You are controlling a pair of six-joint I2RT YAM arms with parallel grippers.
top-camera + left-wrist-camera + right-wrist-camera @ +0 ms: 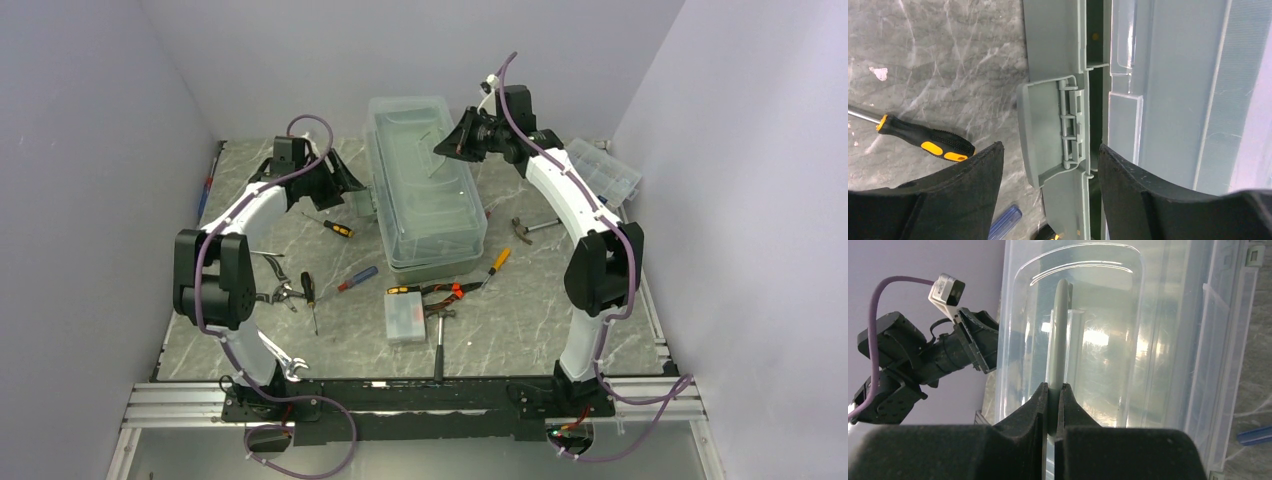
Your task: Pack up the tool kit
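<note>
Presently the marble-patterned table [560,320] carries a clear plastic toolbox [425,190] near the middle of its far edge, lid on, long axis running from far edge to near edge. At the box's left long side the left claw [1050,152] is spread wide, one finger on either side of the grey latch [1048,125] and clear of it. The latch lies straight ahead in the gap; whether it is fastened cannot be told. Over the lid, the right claw [1052,392] is pinched narrow on the grey handle [1060,325], which runs along the box's length. Judgement: opening the lid comes next, and the left arm is nearer the latch. Loose tools lie toward the near edge, among them a hammer [438,350] and a yellow-and-black screwdriver [923,137].
</note>
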